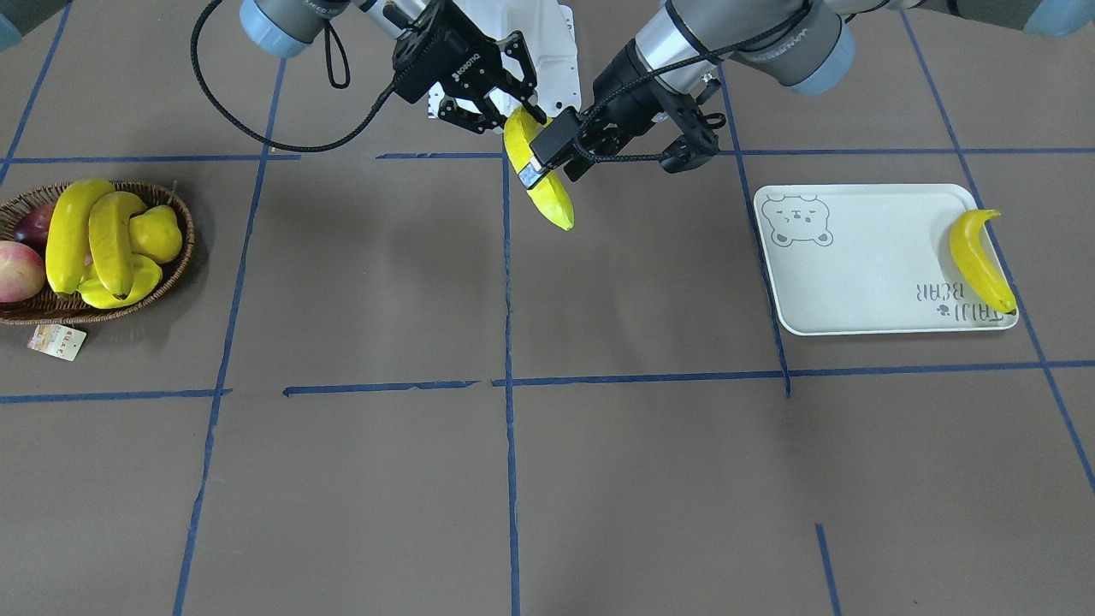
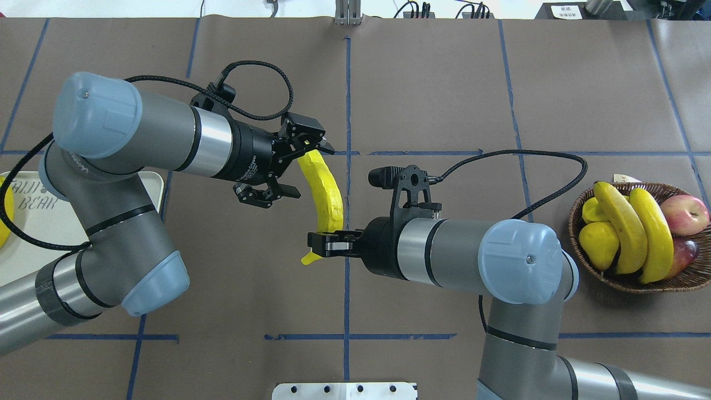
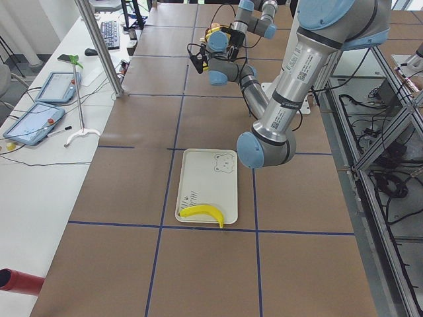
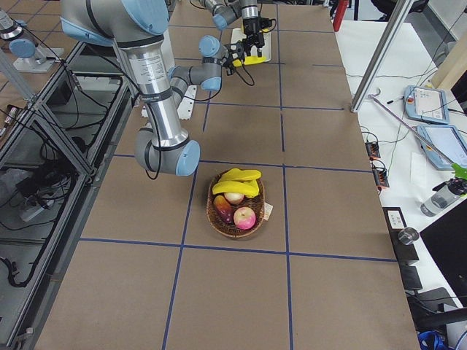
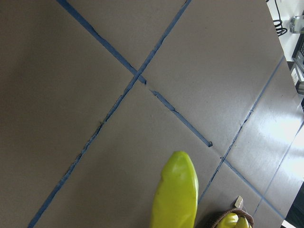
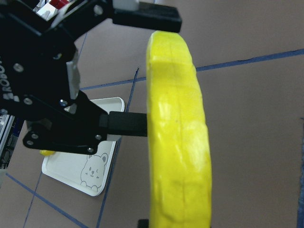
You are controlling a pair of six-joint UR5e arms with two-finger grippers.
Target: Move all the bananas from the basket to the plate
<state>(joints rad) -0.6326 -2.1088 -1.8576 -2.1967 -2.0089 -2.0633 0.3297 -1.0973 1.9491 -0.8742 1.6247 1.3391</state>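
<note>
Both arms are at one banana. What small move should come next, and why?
Probably the left gripper closes on the banana. It is open with the banana's free end at its fingers, while the right gripper is shut on the stem end; the plate lies on the left arm's side.

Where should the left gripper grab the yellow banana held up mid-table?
Grip the long curved yellow banana at its free end, opposite the stem, approaching from the robot's left. The right gripper clamps the stem end, leaving that half clear; the open left gripper spans its narrow width there.
</note>
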